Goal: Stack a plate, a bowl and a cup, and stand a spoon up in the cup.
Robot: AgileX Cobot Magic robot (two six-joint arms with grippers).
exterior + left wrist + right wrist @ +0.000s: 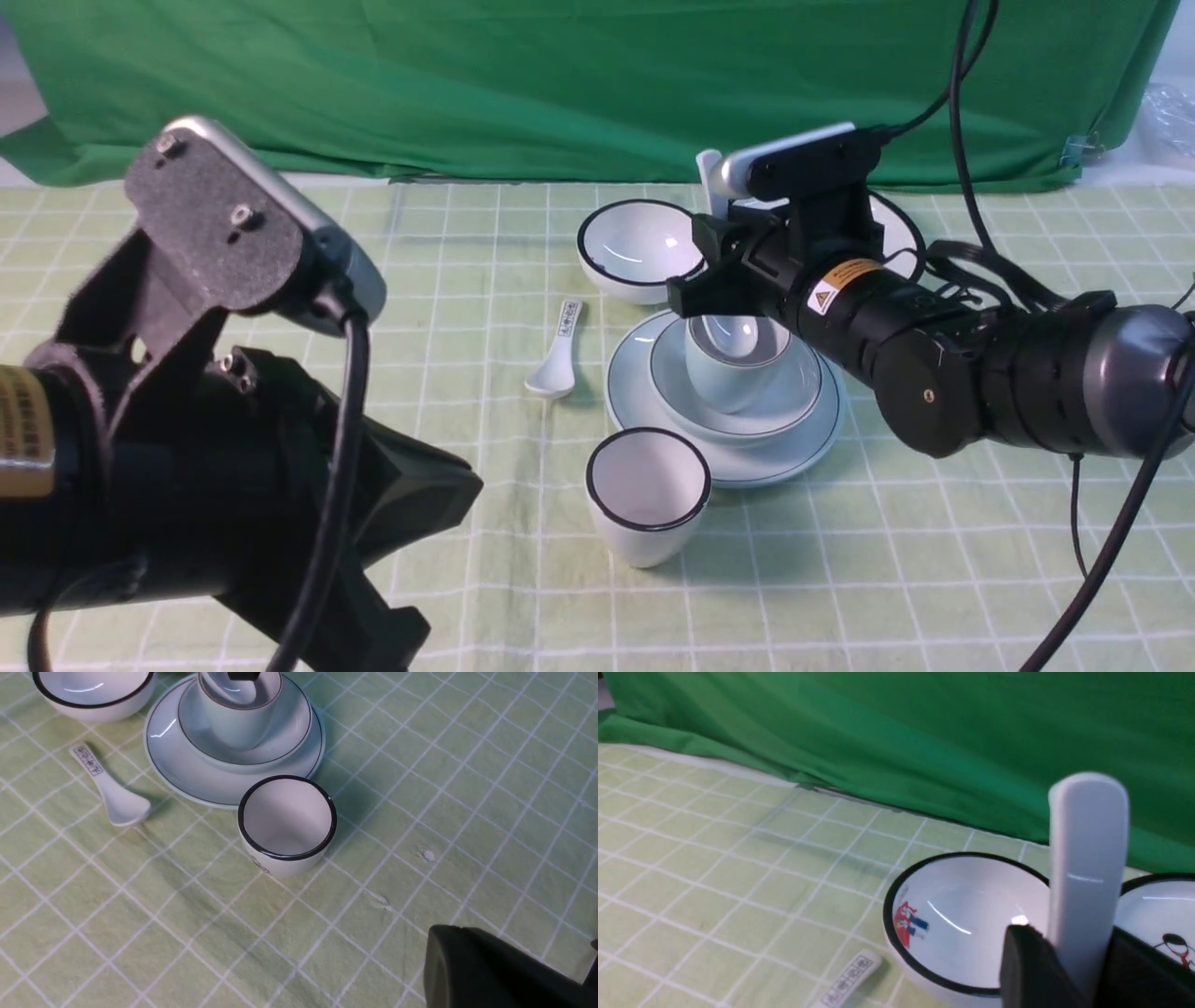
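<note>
The plate (747,464) sits right of centre on the worktop's pale green checked cloth (934,560). The bowl (795,401) is nested on it and the cup (724,385) stands upright in the bowl, so three thin grey rims ring one another. The stack is hemmed in on three sides. A black-rimmed bowl (635,247) sits just beside the plate's far-left edge. A black-rimmed cup (647,504) stands against its near-left edge, too close to tell whether the two touch. A black-rimmed plate with cartoon figures (1157,914) lies to the far right, mostly hidden by the right arm. A small printed spoon (557,355) lies on the cloth to the left, its bowl end toward the near side, with a clear strip of cloth between it and the plate. Open cloth stretches across the near right, and across the left side as far as the green backdrop (560,84), whose hem marks the far limit. The right arm reaches in from the right, roughly level and angled toward the far left, its wrist above the stack. The right pincer (1083,966) is clamped on the handle of the spoon (738,334), which stands nearly upright with its bowl end down inside the cup and its handle tip above the fingers (1027,961). The left arm is held high at the near left, well apart from the crockery, with the left pincer (448,490) closed together on nothing and aimed toward the black-rimmed cup.
</note>
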